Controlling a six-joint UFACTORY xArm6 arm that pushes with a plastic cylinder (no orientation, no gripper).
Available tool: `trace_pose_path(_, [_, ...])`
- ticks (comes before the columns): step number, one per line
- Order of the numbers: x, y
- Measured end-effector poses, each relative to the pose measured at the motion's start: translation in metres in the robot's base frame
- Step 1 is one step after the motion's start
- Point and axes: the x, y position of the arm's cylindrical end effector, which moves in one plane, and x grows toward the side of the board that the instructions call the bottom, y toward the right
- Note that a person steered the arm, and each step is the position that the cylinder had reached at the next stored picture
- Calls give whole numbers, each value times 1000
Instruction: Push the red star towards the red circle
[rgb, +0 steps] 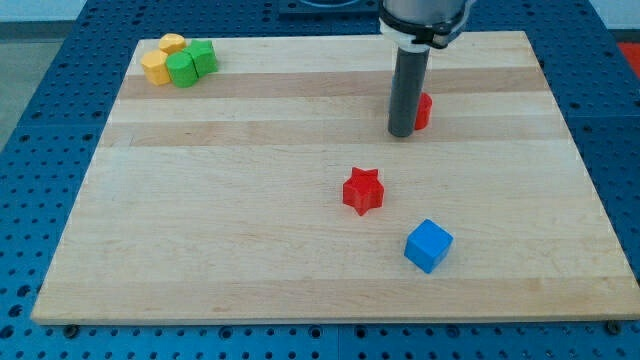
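The red star (363, 190) lies near the middle of the wooden board (250, 200), slightly right of centre. The red circle (424, 110) sits above and to the right of it, mostly hidden behind my rod. My tip (402, 133) rests on the board just left of the red circle, touching or nearly touching it, and above and right of the star with a clear gap between them.
A blue cube (429, 245) lies below and right of the star. A cluster of two yellow blocks (160, 62) and two green blocks (192, 63) sits at the board's top left corner. The board rests on a blue perforated table.
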Motion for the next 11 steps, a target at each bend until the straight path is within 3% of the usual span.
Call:
trace_pose_path(2, [8,-9])
trace_pose_path(4, [32,-85])
trace_pose_path(6, [91,-133])
trace_pose_path(8, [138,-131])
trace_pose_path(11, [119,-79])
